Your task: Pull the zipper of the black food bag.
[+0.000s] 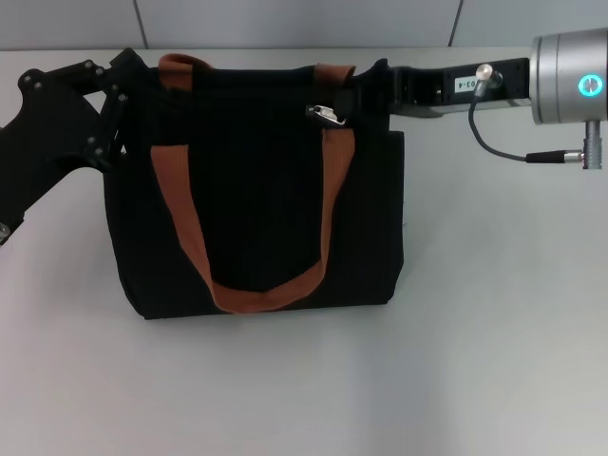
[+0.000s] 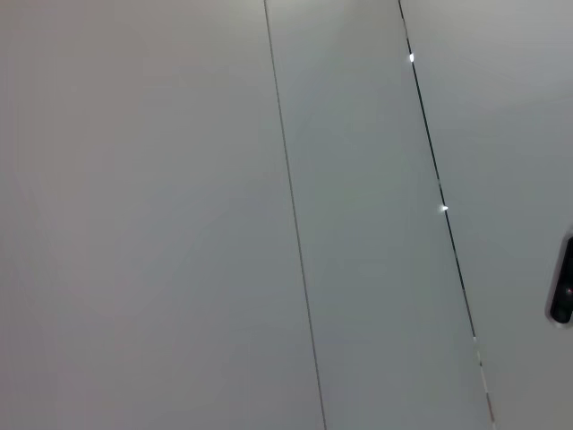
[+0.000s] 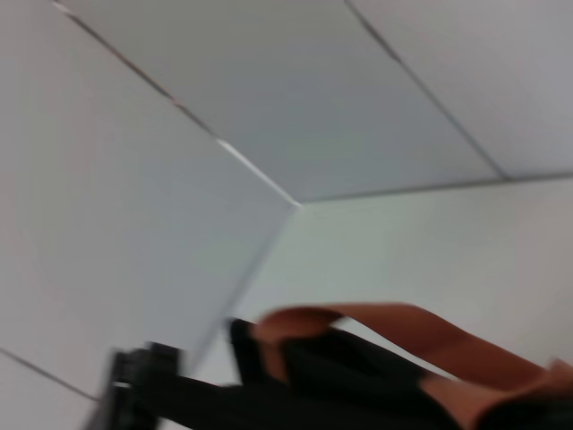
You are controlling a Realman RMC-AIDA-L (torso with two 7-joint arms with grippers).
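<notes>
The black food bag [image 1: 256,190] is standing upright toward the far edge of the white tabletop [image 1: 475,361], its brown handles [image 1: 190,228] spread across it. The silver zipper [image 1: 326,114] is sitting at the bag's far edge, right of middle. The right gripper [image 1: 366,90] is reaching in just beside it; the left gripper [image 1: 119,90] is pressing against the bag's far left corner. I cannot tell how either gripper's fingers are standing.

Even, soft light falls from above; my head view is bright and sharp, with only a faint shadow under the black food bag [image 1: 256,190] at lower centre. My right wrist view is blurred, its brown straps [image 3: 403,331] smeared.
</notes>
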